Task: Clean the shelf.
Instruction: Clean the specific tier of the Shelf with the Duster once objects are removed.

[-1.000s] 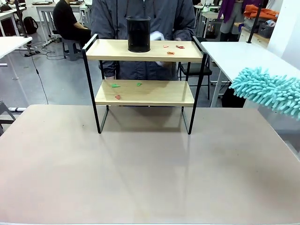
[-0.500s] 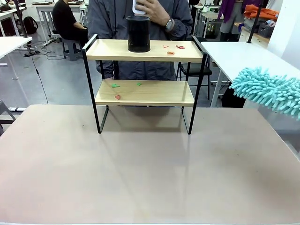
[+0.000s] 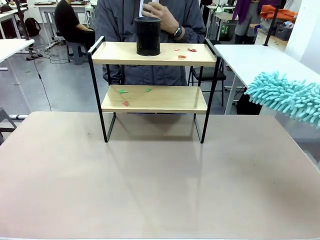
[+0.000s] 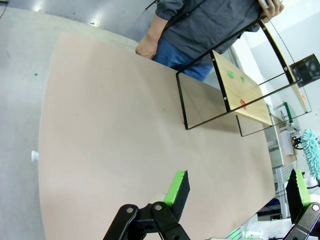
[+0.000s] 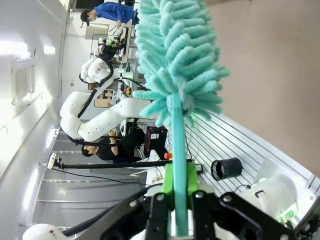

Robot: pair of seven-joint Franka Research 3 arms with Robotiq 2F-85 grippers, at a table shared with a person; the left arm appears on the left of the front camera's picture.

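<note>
Person's hand [image 3: 162, 15] is now raised from behind the upper board to beside the rim of the black cup [image 3: 148, 36], fingers curled round a small white object [image 3: 146, 6]; what that object is cannot be told. Shelf, cup and duster sit as before.

Shelf [image 3: 115, 52]: stands at the far edge of the desk [image 3: 150, 190], just in front of the person. Two flat, pale wood-grain boards in a thin black metal frame on four straight legs. The left wrist view shows it tilted, from one end [image 4: 240, 90].

Cup: dark, cylindrical, upright on the upper board, left of centre.

Scraps: small, flat, irregular. Red and orange bits [image 3: 184, 51] lie on the upper board to the right of the cup. Two green bits [image 3: 122, 91] and one red bit [image 3: 125, 103] lie on the left part of the lower board.

Desk: smooth, matt, beige.

Left tool [image 4: 236, 186]: jaws spread wide, nothing between the green pads [image 4: 176, 187], above the desk and well apart from the shelf.

Right tool [image 5: 180, 189]: jaws pinch the slim teal handle [image 5: 177, 150] of the duster [image 5: 175, 55]. Duster head is shaggy, with soft teal chenille fingers; in the front view [image 3: 285, 96] it is off the desk's right side, well apart from the shelf.
</note>
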